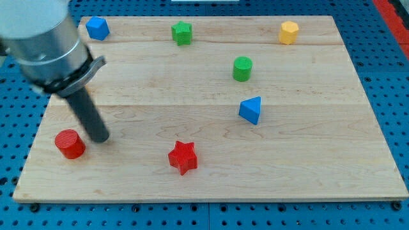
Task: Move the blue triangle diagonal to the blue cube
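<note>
Wooden boards make up the surface point(211, 185), and it sits on a blue base full of little holes. My tip point(101, 138) is the end effector here: just a straight dark rod, with no parts to spread or press together, so it holds nothing. It stands right beside the red cylinder point(69, 144), a little toward the view's right of it. I cannot tell if they touch.

From my tip, the blue triangle point(251, 110) is well apart, toward the view's right and a bit up. The blue cube point(97, 28) is far up toward the view's top, near the corner. The red star point(183, 157) lies between my tip and the triangle, lower down. I think the tip must get around behind the triangle so it can push it up toward the cube's corner.
</note>
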You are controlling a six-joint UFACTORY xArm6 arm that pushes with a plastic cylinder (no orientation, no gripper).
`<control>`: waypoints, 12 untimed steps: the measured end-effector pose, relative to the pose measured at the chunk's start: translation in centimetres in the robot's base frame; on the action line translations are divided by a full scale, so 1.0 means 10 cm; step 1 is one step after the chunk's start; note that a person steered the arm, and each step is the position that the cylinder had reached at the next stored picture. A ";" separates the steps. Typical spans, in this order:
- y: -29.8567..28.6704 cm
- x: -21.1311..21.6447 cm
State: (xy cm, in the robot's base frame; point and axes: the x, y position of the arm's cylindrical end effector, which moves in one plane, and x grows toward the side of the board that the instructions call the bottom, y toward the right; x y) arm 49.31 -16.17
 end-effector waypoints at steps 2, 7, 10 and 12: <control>2.10 -0.63; 2.18 -0.56; 2.12 -0.56; 2.08 -0.56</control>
State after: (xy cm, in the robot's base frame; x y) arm 43.74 4.60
